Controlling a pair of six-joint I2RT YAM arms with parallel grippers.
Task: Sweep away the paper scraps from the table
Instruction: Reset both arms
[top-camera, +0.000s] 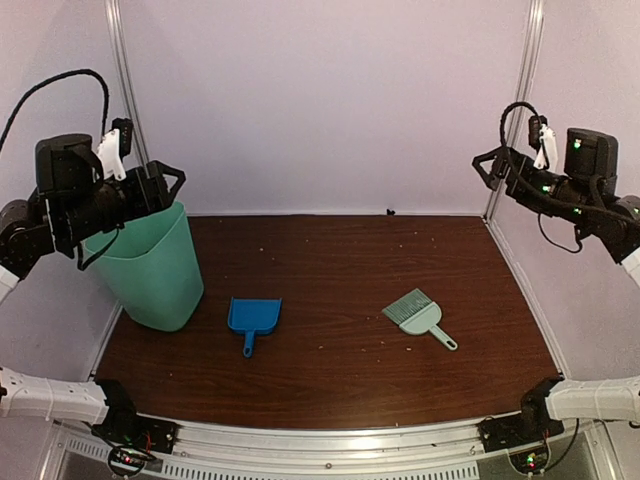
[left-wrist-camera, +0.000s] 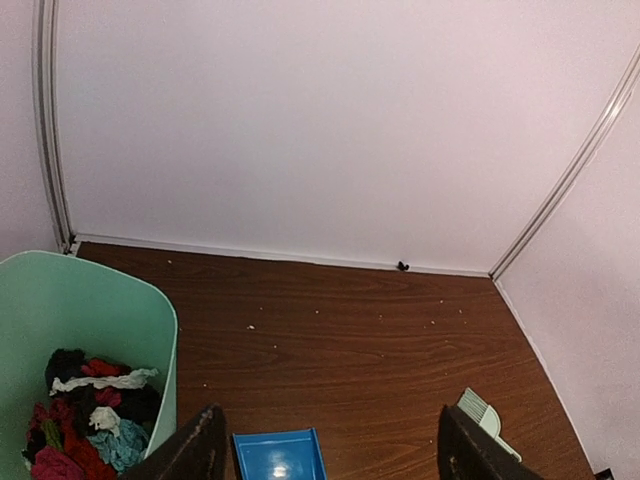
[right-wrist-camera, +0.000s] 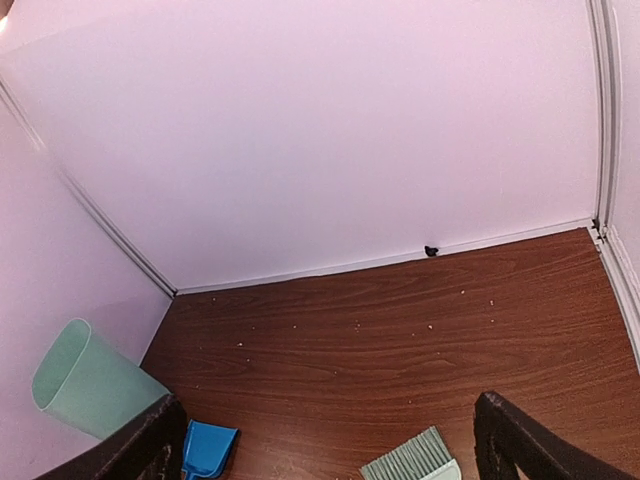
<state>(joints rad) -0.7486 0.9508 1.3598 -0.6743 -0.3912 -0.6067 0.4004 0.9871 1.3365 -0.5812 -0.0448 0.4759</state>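
Note:
The paper scraps (left-wrist-camera: 85, 420), red, pink, cyan, white and black, lie in a heap inside the mint-green bin (left-wrist-camera: 110, 305). The table (top-camera: 340, 265) carries only tiny pale crumbs (left-wrist-camera: 250, 326). A small black bit (top-camera: 389, 211) lies at the back wall and also shows in the left wrist view (left-wrist-camera: 403, 266) and the right wrist view (right-wrist-camera: 431, 251). My left gripper (top-camera: 165, 185) hangs high by the bin's rim, open and empty (left-wrist-camera: 330, 455). My right gripper (top-camera: 490, 165) hangs high at the far right, open and empty (right-wrist-camera: 330, 450).
The bin (top-camera: 150, 265) stands at the table's left edge. A blue dustpan (top-camera: 251, 318) lies left of centre, handle toward me. A pale green hand brush (top-camera: 415, 313) lies right of centre. Metal frame posts stand at both back corners.

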